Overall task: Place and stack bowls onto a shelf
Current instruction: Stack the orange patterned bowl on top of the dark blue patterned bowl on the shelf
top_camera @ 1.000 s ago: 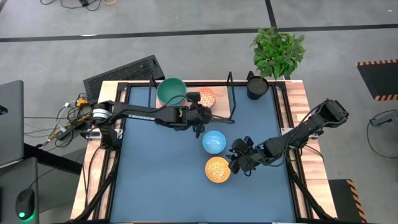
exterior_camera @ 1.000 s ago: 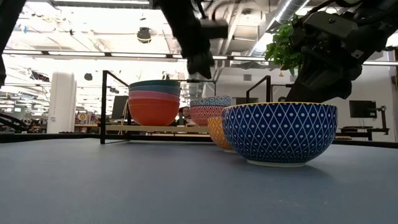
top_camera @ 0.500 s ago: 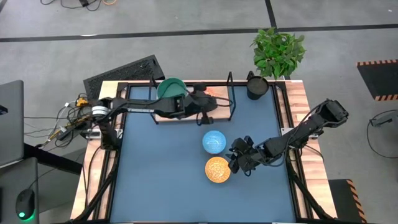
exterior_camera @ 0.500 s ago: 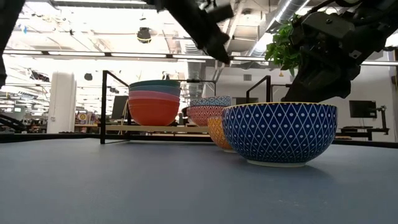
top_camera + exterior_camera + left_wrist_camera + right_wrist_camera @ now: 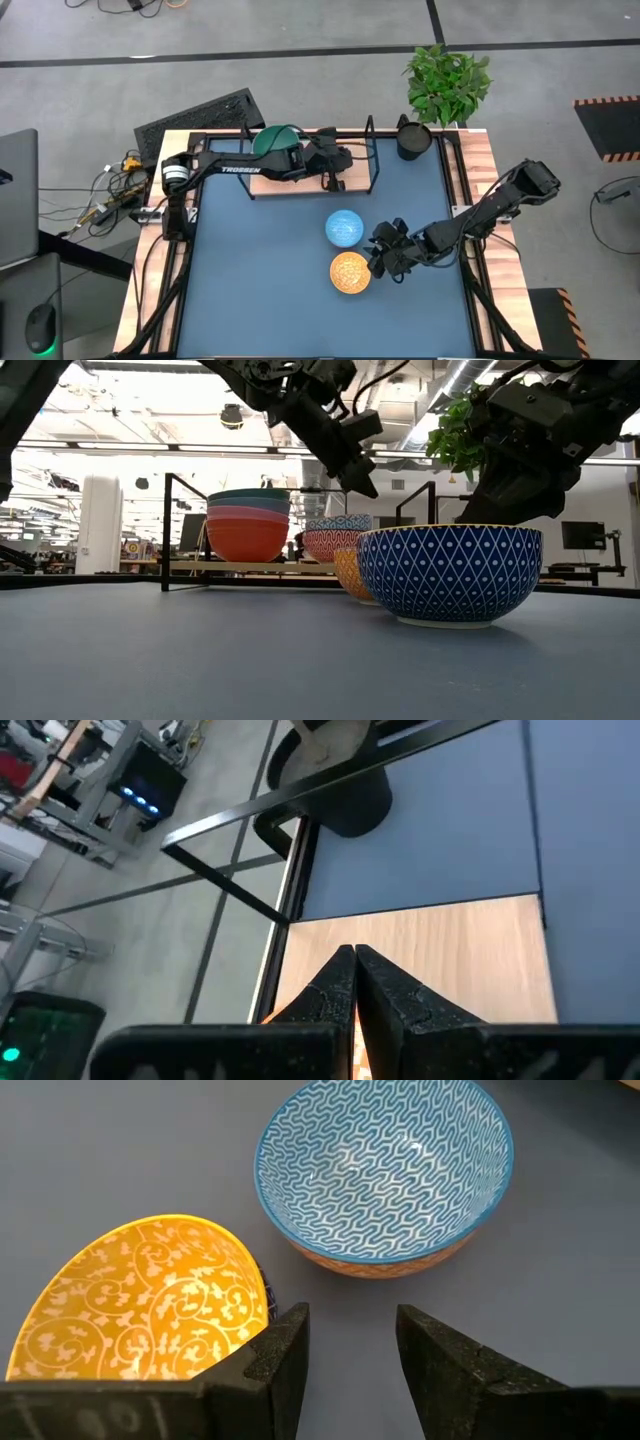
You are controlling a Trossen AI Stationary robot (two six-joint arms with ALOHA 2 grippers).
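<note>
My left gripper [image 5: 355,963] is shut and holds nothing. It hovers over the right half of the wooden shelf [image 5: 440,950], above a stack of two patterned bowls that stands on the board. A stack of three bowls [image 5: 247,525], teal on top [image 5: 272,142], sits on the shelf's left half. On the blue tabletop stand a blue-inside bowl [image 5: 385,1170] with an orange outside and, nearer, a yellow-inside bowl [image 5: 140,1305] with a dark blue outside [image 5: 450,575]. My right gripper [image 5: 350,1345] stands open beside the yellow-inside bowl's rim, nothing between its fingers.
A plant in a black pot stands at the table's far right corner. The shelf's black wire frame [image 5: 375,165] rises around the board. Bare tabletop [image 5: 260,280] spreads over the near left.
My left gripper has swung from over the tabletop near the blue-inside bowl toward the far edge and somewhat right. It now hangs over the shelf and hides the patterned bowls from above. It has tipped from pointing steeply down to slanting. It has stayed shut.
</note>
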